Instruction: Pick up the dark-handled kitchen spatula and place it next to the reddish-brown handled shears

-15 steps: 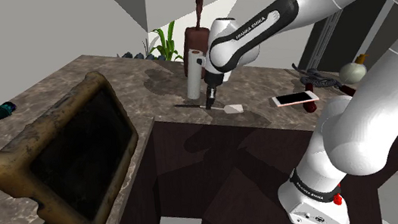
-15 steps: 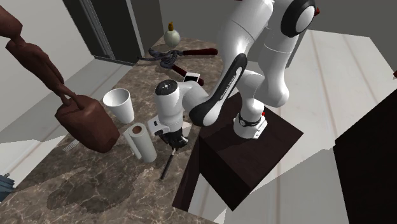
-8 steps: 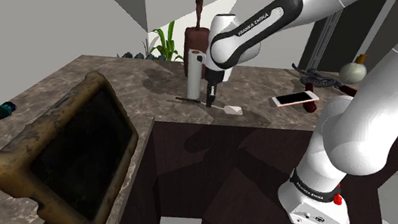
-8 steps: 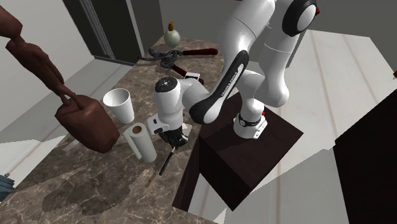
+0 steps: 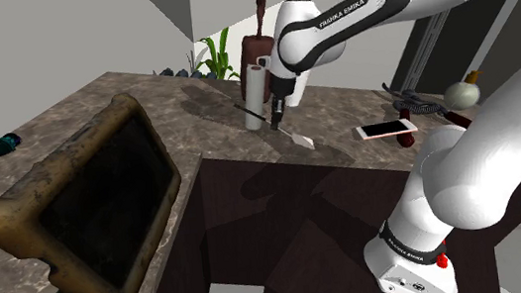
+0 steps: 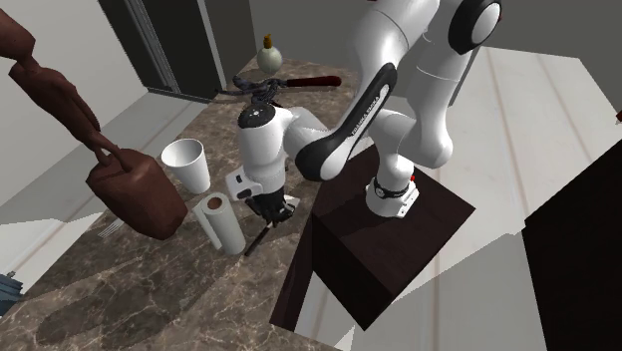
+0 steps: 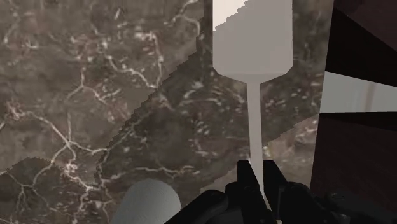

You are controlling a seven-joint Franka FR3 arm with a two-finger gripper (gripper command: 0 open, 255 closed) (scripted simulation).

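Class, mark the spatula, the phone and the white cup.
spatula [image 7: 252, 44]: wrist view, on its pale blade.
phone [image 5: 386, 129]: shoulder view, middle of its face.
white cup [image 6: 188, 174]: second exterior view, its side wall.

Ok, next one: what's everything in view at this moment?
spatula: one, pale blade, dark handle, clasped in the gripper
paper roll: one, white, upright beside the gripper
cup: one, white, on the counter by the roll
jug: one, brown, beside the cup
phone: one, pale, flat on the counter
shears: one, reddish-brown handles, beyond the phone
tray: one, brown rim, dark centre, shoulder view's left
plant: one, green, behind the counter
counter: one, dark marbled
arm: one, white
gripper: one, black, shut on the spatula
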